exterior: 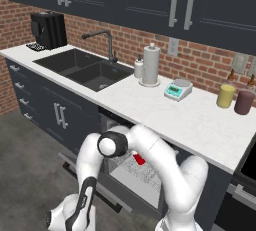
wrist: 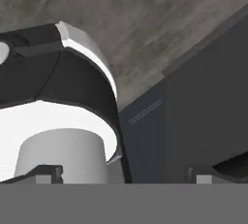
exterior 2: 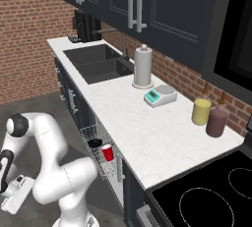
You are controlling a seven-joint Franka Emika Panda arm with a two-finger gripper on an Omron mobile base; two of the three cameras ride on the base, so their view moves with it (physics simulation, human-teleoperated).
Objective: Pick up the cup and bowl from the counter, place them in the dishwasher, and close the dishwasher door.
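In the left base view, a coffee machine [exterior: 48,30] stands at the upper left end of the worktop [exterior: 195,120], with the sink [exterior: 85,67] and tap [exterior: 102,42] to its right. Further right come a paper-towel roll [exterior: 151,65], a small scale [exterior: 178,89], then a yellow cylinder [exterior: 225,96] and a maroon cylinder [exterior: 244,102] near the right edge. Below the worktop, at centre frame, the dishwasher [exterior: 135,167] is open, its door [exterior: 95,185] dropped down toward the lower left behind the arm. The cup [exterior: 138,159] shows as a red patch on the rack, mostly hidden by the arm; its axis cannot be told here.

In the right base view, the pincer [exterior 2: 12,201] hangs at the lower left edge of the frame, low beside the arm; whether it is released or clenched cannot be told. Right of it, at lower centre, the wire rack [exterior 2: 101,159] sticks out from under the worktop. The bowl [exterior 2: 95,143] sits in it, mouth up, and the cup [exterior 2: 108,152] stands just beside it to the right, upright, wide mouth up, long axis vertical.

The hand view looks at grey floor [wrist: 145,19] above and a dark panel [wrist: 203,111] at right. No writing is readable anywhere.
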